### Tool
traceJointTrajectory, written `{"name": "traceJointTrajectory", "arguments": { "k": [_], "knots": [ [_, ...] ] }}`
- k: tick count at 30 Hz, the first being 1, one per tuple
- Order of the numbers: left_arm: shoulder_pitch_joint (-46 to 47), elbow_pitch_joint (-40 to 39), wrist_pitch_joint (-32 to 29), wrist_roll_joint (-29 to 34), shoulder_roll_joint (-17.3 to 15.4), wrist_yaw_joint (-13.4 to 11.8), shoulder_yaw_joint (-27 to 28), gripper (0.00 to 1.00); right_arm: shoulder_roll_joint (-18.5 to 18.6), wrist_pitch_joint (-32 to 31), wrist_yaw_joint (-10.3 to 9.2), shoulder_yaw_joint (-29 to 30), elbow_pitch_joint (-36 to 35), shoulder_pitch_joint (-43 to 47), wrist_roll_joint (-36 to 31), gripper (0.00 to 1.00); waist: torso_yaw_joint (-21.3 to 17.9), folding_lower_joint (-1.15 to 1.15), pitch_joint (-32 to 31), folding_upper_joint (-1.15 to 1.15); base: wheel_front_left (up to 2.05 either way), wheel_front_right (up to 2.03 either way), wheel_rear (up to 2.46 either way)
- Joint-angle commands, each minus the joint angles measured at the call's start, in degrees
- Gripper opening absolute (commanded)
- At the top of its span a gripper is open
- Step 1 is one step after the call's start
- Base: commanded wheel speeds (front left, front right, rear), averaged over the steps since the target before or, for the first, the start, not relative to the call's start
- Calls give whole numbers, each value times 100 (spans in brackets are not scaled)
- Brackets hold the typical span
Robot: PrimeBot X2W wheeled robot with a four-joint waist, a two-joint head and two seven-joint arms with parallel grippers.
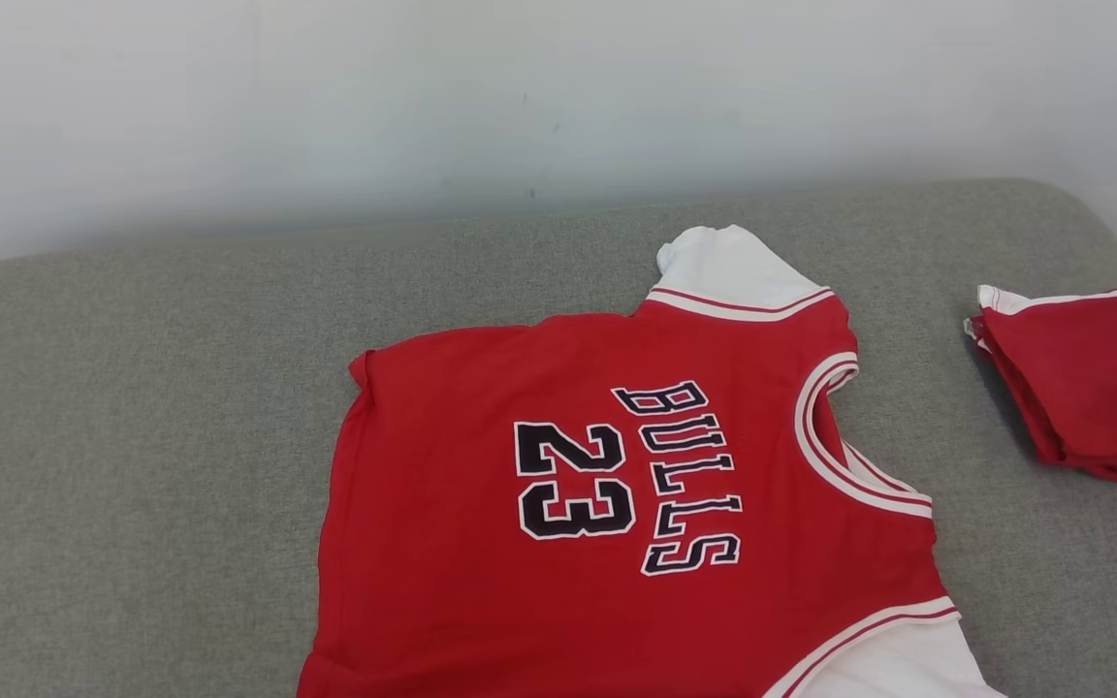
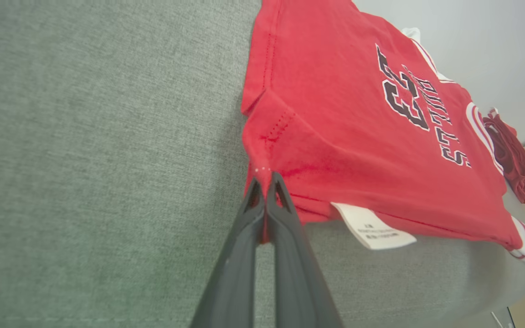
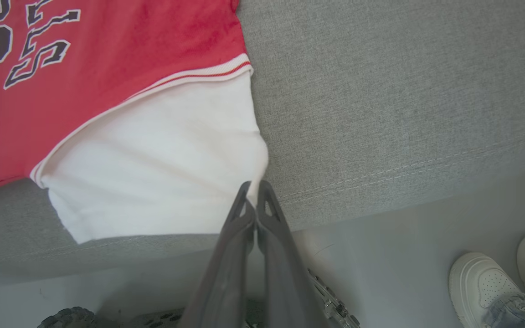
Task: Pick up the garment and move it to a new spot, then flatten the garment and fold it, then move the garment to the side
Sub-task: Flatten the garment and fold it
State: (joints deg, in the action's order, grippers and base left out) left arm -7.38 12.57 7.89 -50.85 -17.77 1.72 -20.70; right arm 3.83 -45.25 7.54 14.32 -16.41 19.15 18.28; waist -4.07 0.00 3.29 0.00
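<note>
Red jersey lies mostly flat on the grey cushion. My left gripper pinches its hem corner, and my right gripper pinches its white sleeve. I judge flattening is nearly done; next, carry both corners across evenly to fold.

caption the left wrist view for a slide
Left gripper, jaws shut on corner of red fabric Bulls jersey on grey upholstery

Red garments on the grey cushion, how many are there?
2. The red jersey with white sleeves lies spread at the centre; a folded red garment with white trim sits apart near the right edge.
</note>
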Motion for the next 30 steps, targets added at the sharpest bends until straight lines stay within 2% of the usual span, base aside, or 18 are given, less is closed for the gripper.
{"name": "traceJointTrajectory", "arguments": {
  "k": [1, 6, 17, 30],
  "knots": [
    [-82, -60, -15, 58, -56, -48, 8, 0, 29, 18, -14, 54, -46, 35, 48, 0, 2, 0, 7, 0, 0, 0, 0],
    [-66, -214, -87, 84, -99, -82, -40, 0, 47, 39, -14, 24, -59, -12, 122, 0, 13, 0, 52, 0, 0, 0, 0],
    [423, -571, -103, 53, -41, -28, -24, 0, 146, 859, -14, -35, 93, -767, 135, 0, 69, 0, 230, 0, 0, 0, 0],
    [1583, 26, -225, 316, 233, -227, -136, 0, 111, 1860, -14, -158, 979, -2184, -13, 0, 152, 0, 569, 0, 0, 0, 0]
  ]
}}
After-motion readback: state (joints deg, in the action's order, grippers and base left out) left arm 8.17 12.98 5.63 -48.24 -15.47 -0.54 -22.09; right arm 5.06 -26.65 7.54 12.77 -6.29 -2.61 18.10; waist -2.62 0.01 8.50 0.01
